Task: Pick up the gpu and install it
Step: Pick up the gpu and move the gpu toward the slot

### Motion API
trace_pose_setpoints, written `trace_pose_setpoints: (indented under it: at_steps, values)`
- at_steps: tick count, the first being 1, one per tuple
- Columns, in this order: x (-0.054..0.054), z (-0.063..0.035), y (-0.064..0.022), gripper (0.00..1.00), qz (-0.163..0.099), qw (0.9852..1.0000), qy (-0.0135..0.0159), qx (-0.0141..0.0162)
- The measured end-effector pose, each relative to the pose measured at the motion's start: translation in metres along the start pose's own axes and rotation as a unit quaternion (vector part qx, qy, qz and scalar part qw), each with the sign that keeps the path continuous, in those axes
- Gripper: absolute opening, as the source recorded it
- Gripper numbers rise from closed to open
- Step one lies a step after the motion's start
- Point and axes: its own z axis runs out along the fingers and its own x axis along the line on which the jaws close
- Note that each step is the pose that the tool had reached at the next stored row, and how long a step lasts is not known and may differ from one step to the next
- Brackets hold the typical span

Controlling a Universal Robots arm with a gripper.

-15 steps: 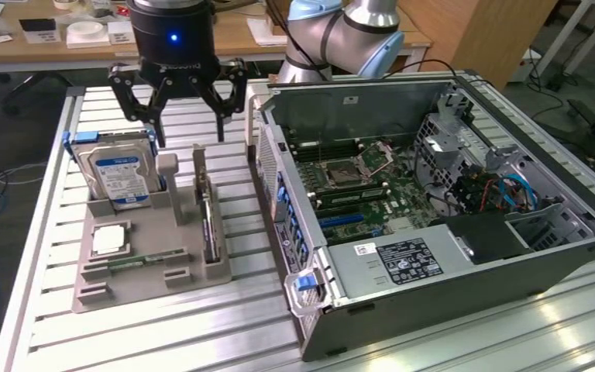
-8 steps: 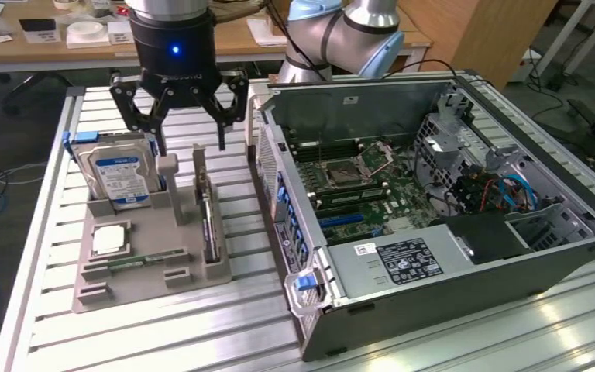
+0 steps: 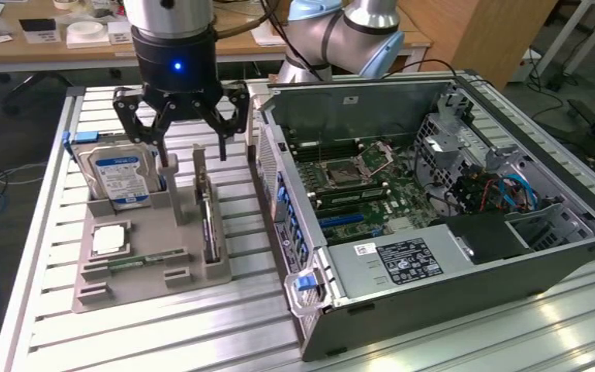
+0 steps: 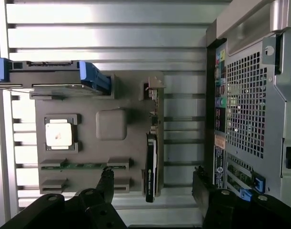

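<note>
exterior view: the claw is seen spread wide and empty, hung above the far end of the grey holder on the slatted surface. the gpu is stood on edge in a slot of that holder, near the open case, so that its thin top edge is offered for a pinch from above. a drive is kept upright in the next slot, and a chip is laid flat nearby. in the wrist view the gpu is found between the two fingers, neither of which is touching it. the case is laid on its side with the board exposed, which is judged to give access from above. nothing is yet lifted.
</note>
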Motion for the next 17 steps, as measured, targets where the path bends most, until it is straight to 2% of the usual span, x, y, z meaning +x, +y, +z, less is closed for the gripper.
trace_pose_setpoints:
  at_steps: [7, 12, 17]
  values:
    - [0.0, 0.0128, -0.0025, 0.76, 0.0, 1.0, 0.0, 0.0]
    - [0.0, 0.0212, -0.0112, 0.76, 0.0, 1.0, 0.0, 0.0]
    - [-0.001, 0.03, -0.012, 0.76, -0.002, 1.0, 0.0, 0.0]
